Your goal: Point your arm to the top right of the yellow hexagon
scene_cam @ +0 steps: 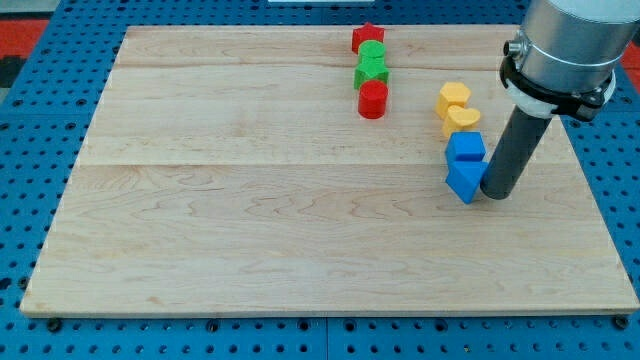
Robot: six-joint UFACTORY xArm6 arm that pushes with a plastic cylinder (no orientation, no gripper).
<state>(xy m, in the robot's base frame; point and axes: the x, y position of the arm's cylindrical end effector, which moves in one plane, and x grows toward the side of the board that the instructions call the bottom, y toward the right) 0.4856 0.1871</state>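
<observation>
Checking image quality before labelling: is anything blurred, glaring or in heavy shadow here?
Camera view: evenly lit and sharp; the pale wooden board shows no glare; only soft shadows sit under the blocks, such as the red cylinder block; my tip, beside the blue blocks, is crisp.

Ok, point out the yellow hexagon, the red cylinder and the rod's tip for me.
yellow hexagon (453,97), camera view, on its top face.
red cylinder (373,96), camera view, on its round top.
my tip (496,192), camera view, at the rod's very end, against the lower blue block's right side.
</observation>
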